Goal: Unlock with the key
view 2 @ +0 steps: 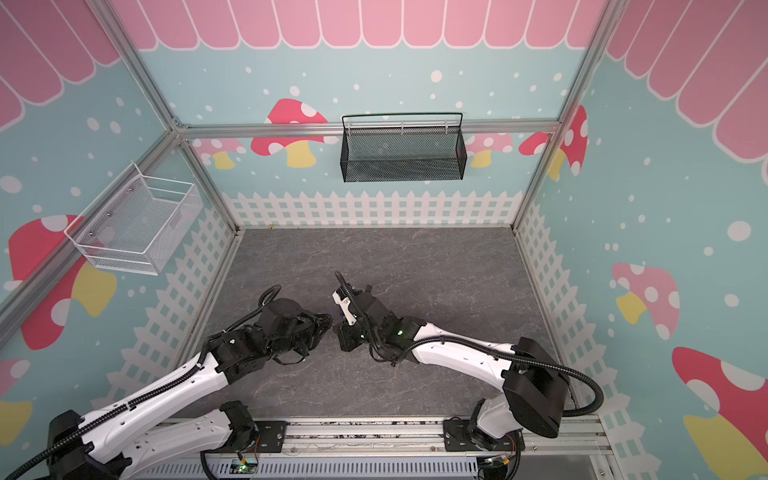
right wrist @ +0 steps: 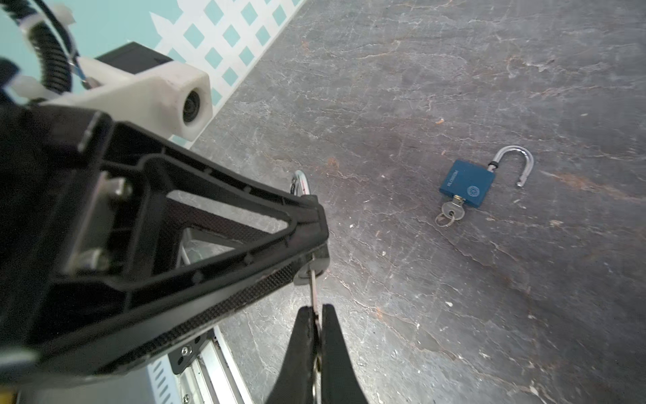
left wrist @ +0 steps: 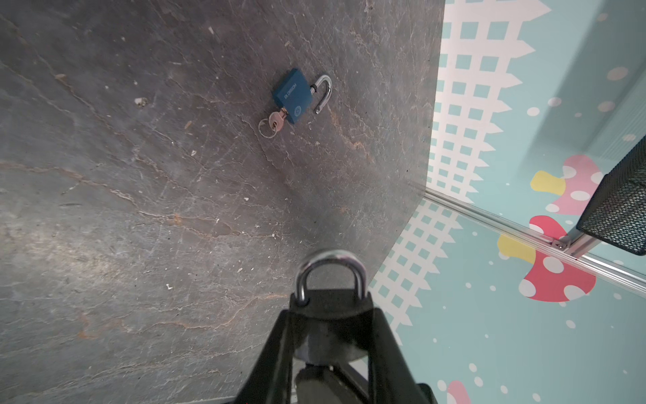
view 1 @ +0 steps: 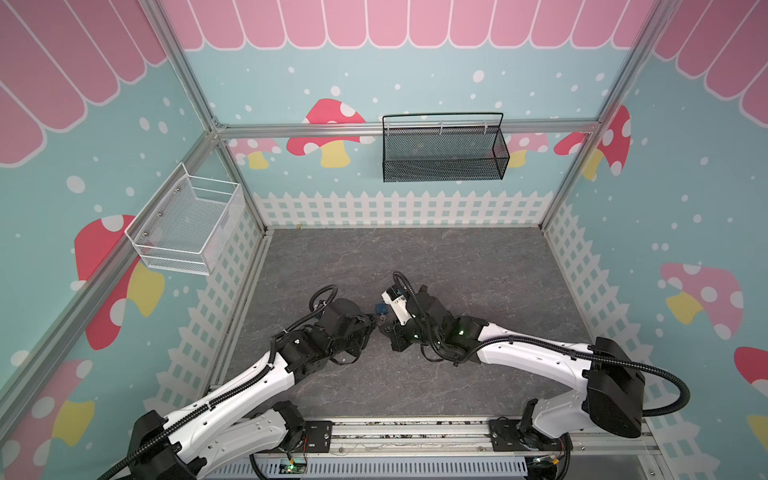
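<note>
My left end effector [left wrist: 330, 309] is clamped on a dark padlock with a silver metal loop [left wrist: 301, 280] and holds it up above the grey stone-look worktop [view 1: 457, 270]. My right end effector [right wrist: 316, 311] is squeezed together on a small flat silver key [right wrist: 313, 290].

In both top views the left one points to 3 o'clock and the right one to 9 o'clock, so they meet nose to nose near the middle. The key's long side runs along that same line, straight from the right end effector to the bottom of the padlock. Its tip touches the lock there. I think it is in the keyhole, but I cannot see how deep.

Both legs of the loop sit in the body, so I think it is not open yet. The right arm must turn the key next.

A blue square padlock [right wrist: 466, 187] lies flat just past them at 12 o'clock, with its loop open.
</note>
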`<control>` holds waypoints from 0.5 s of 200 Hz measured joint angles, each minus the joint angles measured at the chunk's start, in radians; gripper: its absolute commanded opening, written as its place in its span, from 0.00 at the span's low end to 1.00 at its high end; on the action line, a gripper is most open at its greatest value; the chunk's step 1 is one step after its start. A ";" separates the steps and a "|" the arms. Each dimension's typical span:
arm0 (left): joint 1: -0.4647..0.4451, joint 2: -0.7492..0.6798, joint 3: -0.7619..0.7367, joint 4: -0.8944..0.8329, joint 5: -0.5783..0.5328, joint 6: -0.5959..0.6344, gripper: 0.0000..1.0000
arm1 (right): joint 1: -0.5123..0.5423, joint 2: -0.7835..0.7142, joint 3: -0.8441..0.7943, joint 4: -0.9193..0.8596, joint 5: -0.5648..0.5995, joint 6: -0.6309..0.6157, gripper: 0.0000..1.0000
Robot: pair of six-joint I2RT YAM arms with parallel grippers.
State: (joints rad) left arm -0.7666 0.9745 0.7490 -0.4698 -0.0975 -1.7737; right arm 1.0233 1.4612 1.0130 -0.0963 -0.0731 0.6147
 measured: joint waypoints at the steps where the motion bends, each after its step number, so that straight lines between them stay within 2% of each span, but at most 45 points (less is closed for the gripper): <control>1: -0.001 0.000 0.000 0.000 -0.003 0.000 0.00 | 0.001 0.002 0.002 -0.002 0.003 0.000 0.00; 25: -0.014 0.016 0.010 -0.005 -0.026 -0.002 0.00 | 0.005 0.005 0.000 -0.001 0.014 0.003 0.00; 49: -0.022 0.019 0.021 -0.013 -0.033 0.002 0.00 | -0.051 -0.022 -0.085 0.134 -0.117 0.078 0.00; 67: -0.027 0.013 0.024 -0.006 -0.034 0.002 0.00 | -0.075 -0.039 -0.107 0.169 -0.172 0.117 0.00; 100: -0.027 0.006 0.026 -0.006 -0.035 0.004 0.00 | -0.057 -0.039 -0.078 0.123 -0.130 0.108 0.00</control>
State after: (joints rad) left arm -0.7937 0.9806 0.7746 -0.4759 -0.1322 -1.7695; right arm 0.9661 1.4223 0.9352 0.0265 -0.2031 0.7227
